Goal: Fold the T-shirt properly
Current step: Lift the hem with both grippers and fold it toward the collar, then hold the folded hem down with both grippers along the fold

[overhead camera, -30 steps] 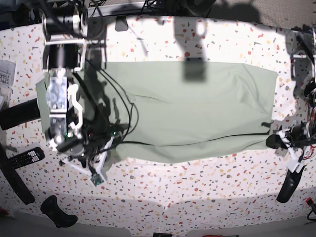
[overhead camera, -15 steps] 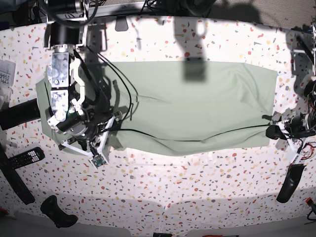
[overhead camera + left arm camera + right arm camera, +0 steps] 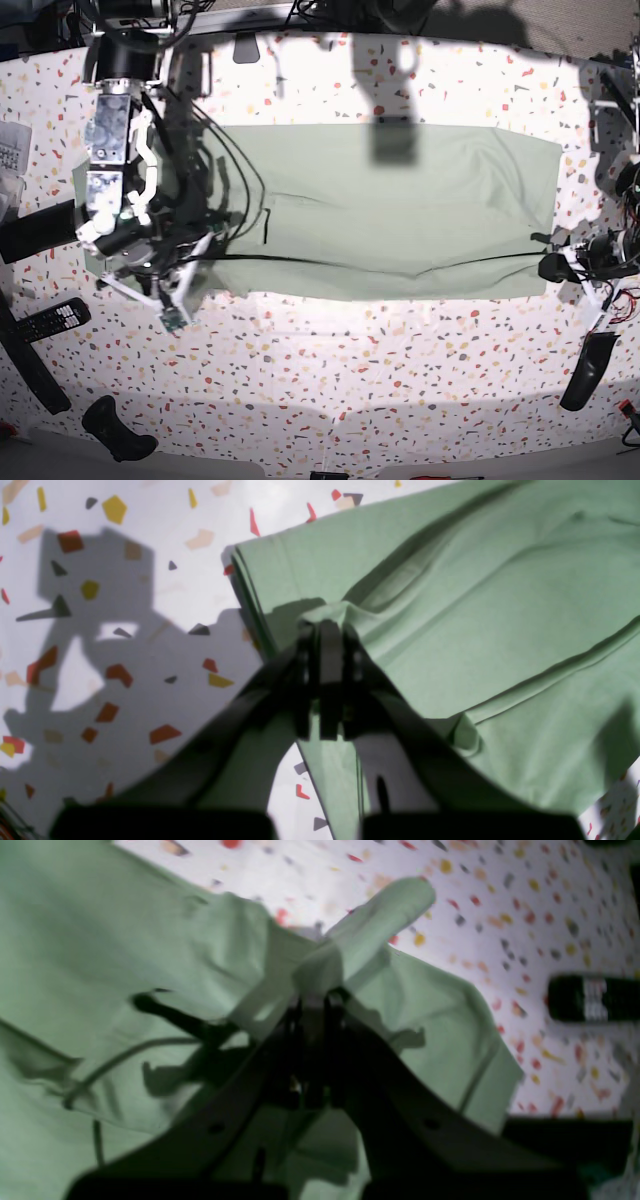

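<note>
The T-shirt (image 3: 400, 180) is lying spread across the middle of the desk (image 3: 380, 400), its long side running between your two arms, and its near edge is lifting into a shallow fold with a dark gap beneath the raised cloth. Out at one end, your left end effector (image 3: 327, 625) is closing its tips on a pinch of that edge, near a corner of the fabric. At the other end, your right end effector (image 3: 322, 995) is also clamping cloth, with a loose flap sticking out past its tips. Around that grip the fabric is bunching into several creases, and a dark cord-like shadow or cable is crossing it; you cannot tell which from here.

The likeliest trouble is uneven travel: if one arm is leading the other, the edge will be skewing and the fold will be landing crooked. Your left pinch is looking small, so a sharp pull could be slipping the cloth free. Pulling the arms apart could be dragging the whole shirt sideways, while letting them drift together would be leaving the middle sagging and rucking under the fold. The creases by your right grip could be getting trapped between layers if you are lowering before they flatten. Farther out, the black remote (image 3: 54, 320) is sitting just beyond the shirt on your right side, where a wide swing of that arm could be knocking it.
</note>
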Controlling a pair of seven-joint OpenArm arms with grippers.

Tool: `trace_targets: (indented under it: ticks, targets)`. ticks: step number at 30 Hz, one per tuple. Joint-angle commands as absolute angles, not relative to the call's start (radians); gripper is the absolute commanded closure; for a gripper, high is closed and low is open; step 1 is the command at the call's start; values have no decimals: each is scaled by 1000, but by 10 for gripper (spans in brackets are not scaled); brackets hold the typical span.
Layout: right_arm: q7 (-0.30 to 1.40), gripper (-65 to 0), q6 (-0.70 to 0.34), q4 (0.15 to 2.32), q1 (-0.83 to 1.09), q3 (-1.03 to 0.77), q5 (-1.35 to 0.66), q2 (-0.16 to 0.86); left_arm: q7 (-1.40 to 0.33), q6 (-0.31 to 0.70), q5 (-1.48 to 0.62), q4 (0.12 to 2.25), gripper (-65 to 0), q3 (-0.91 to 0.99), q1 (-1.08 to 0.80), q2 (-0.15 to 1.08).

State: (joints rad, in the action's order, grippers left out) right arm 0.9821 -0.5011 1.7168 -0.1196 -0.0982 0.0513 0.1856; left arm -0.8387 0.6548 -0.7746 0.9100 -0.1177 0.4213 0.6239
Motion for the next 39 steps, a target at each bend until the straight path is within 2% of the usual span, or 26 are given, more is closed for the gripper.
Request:
trace_targets:
  ticks: [1, 6, 19, 21, 27, 39]
  targets:
    - [970, 0, -496, 1739, -140, -119, 43, 194, -823, 655, -786, 926, 0, -111, 449, 647]
    - [968, 0, -498, 1739, -113, -174, -4, 194, -825, 655, -787, 926, 0, -111, 449, 649]
    - [961, 0, -502, 1739, -55, -175, -38, 191, -860, 656, -791, 926, 0, -111, 449, 649]
    - [961, 0, -502, 1739, -55, -175, -38, 191, -859, 694, -791, 926, 0, -111, 449, 649]
    - [958, 0, -502, 1739, -55, -175, -38, 191, -883, 698, -905, 926, 0, -111, 449, 649]
    - [957, 0, -502, 1739, -55, -175, -38, 191, -899, 698, -918, 931, 0, -111, 448, 691]
